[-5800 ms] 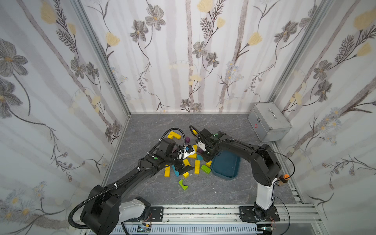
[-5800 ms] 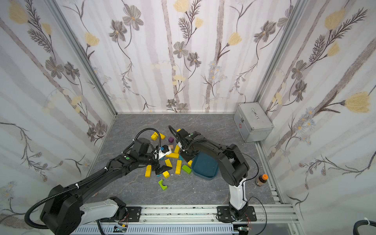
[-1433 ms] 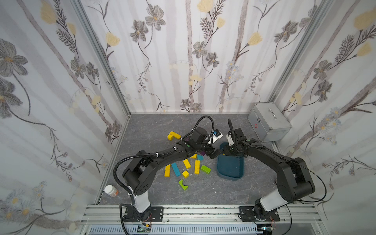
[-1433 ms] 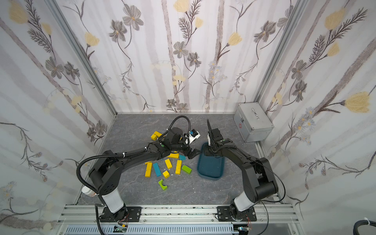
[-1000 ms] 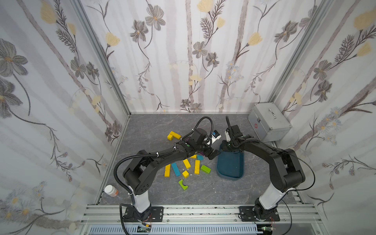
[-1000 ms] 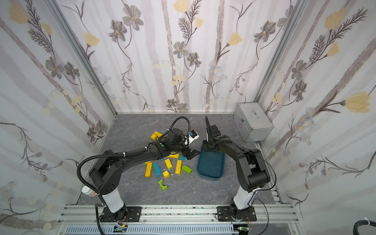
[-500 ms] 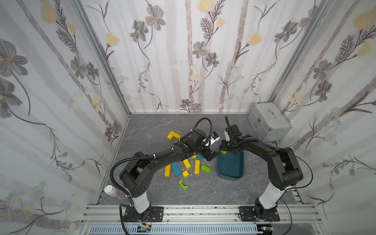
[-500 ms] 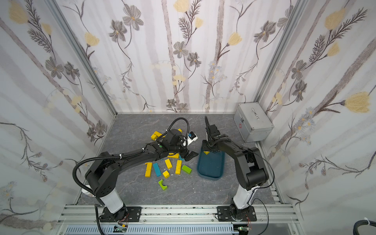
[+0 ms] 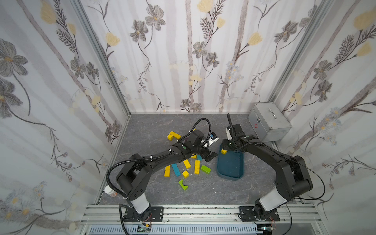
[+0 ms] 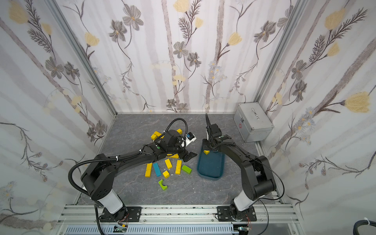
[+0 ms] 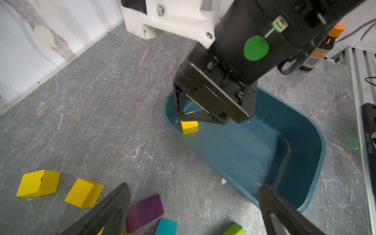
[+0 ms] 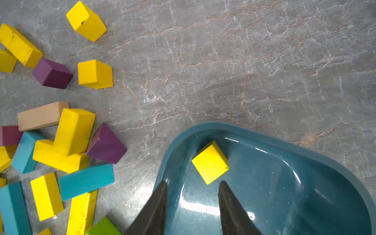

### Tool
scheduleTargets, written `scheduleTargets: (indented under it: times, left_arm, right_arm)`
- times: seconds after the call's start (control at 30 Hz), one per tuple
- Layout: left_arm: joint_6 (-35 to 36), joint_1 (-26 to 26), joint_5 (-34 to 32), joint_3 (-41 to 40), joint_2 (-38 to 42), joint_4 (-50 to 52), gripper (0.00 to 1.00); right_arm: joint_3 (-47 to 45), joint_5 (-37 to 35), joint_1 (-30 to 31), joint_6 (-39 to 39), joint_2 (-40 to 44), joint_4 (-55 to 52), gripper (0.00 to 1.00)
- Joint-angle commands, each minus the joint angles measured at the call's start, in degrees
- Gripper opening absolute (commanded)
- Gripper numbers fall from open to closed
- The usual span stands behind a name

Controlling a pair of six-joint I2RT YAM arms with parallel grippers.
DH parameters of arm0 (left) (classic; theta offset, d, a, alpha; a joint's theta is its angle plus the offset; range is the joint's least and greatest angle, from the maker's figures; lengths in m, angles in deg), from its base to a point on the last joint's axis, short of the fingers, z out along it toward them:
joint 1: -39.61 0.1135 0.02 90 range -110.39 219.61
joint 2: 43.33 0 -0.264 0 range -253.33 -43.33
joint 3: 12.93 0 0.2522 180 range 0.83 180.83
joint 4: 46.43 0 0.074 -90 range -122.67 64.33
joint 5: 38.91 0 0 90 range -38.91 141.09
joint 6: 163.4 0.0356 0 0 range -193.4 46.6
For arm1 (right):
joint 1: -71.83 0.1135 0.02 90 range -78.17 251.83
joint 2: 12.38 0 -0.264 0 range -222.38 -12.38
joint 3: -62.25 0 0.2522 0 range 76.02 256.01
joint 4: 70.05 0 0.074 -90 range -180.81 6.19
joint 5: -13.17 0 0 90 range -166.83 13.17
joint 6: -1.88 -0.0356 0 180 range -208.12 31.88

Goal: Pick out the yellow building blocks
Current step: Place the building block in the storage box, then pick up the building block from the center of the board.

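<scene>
Collision is the danger: right gripper (image 12: 193, 184), parted over the yellow cube (image 12: 210, 162) lying free in the teal tray (image 12: 264, 134), hangs near the wide-open, empty left gripper (image 11: 193, 186). Careless retreat could clip it.

Floral walls (image 9: 183, 61); grey marbled floor (image 9: 154, 126), perhaps stone; metal case (image 9: 269, 124).

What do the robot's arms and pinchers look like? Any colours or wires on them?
The left arm and right arm are black with white bottoms and a green dot each. A ribbed black hose loops off the left one. The left gripper and right gripper have dark pointed fingers.
</scene>
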Motion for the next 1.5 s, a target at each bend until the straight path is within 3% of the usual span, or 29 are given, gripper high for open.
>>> scheduleTargets:
  times: [0.0, 0.27, 0.5, 0.6, 0.77, 0.93, 1.47]
  left_arm:
    - [0.2, 0.1, -0.3, -0.3, 1.8, -0.1, 1.00]
    - [-2.7, 0.9, -3.5, -2.4, 9.4, 6.8, 1.00]
    - [-15.0, 1.1, -10.3, -5.9, 19.0, 18.5, 1.00]
    - [-19.1, 1.0, -12.1, -10.0, 23.7, 22.4, 1.00]
    - [-26.1, 1.0, -17.7, -20.8, 35.8, 20.6, 1.00]
    - [-30.9, 1.0, -22.0, -26.8, 42.9, 22.1, 1.00]
    - [-40.3, 1.0, -19.8, -29.3, 34.6, 22.8, 0.97]
  right_arm:
    - [1.1, -3.4, 1.5, -1.8, 1.7, -2.6, 0.43]
    - [4.1, -5.7, 8.5, -7.5, 5.4, -5.1, 0.41]
    - [6.8, -2.2, 18.6, -14.3, 4.4, -1.5, 0.41]
    - [9.8, -3.5, 20.9, -16.4, 1.1, -3.3, 0.41]
    - [10.7, -4.7, 26.8, -16.1, -3.2, -0.6, 0.40]
    - [11.1, -4.6, 29.6, -16.8, -7.3, 0.4, 0.42]
    - [11.0, -5.7, 31.5, -21.1, -15.3, -0.2, 0.44]
